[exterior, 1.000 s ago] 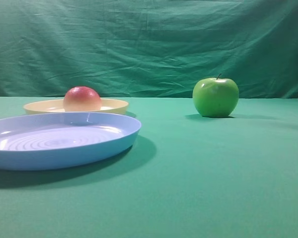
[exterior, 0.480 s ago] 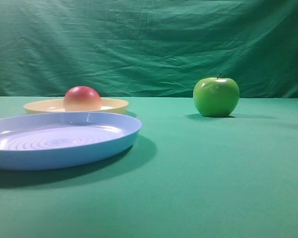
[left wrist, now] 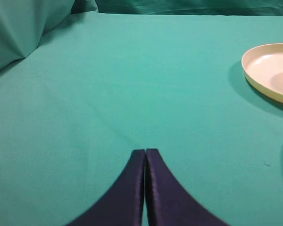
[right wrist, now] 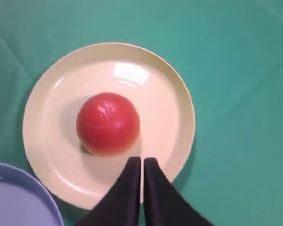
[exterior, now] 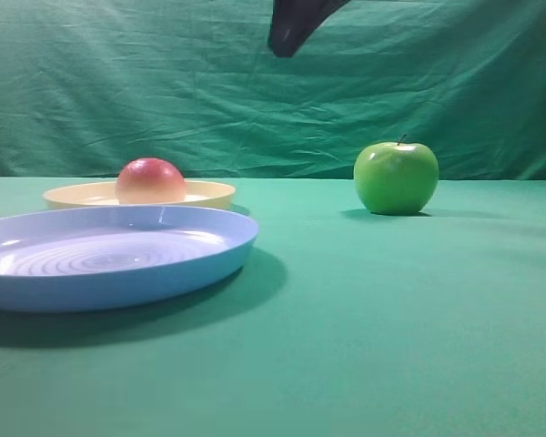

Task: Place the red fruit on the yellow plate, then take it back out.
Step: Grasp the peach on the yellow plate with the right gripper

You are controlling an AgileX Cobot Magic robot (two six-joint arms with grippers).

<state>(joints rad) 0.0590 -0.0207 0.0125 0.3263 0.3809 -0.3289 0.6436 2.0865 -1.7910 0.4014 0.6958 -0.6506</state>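
Exterior high view: right gripper (exterior: 287,41) has newly appeared.

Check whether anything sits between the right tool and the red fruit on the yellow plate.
Nothing visible does. The right tool, shut, hangs above the red fruit, which lies alone on the yellow plate. The blue plate sits off to one side.

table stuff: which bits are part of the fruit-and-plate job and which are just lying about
Job:
red fruit, sitting on the yellow plate
yellow plate
right gripper, jaws shut above the plate

Lying about:
green apple
blue plate
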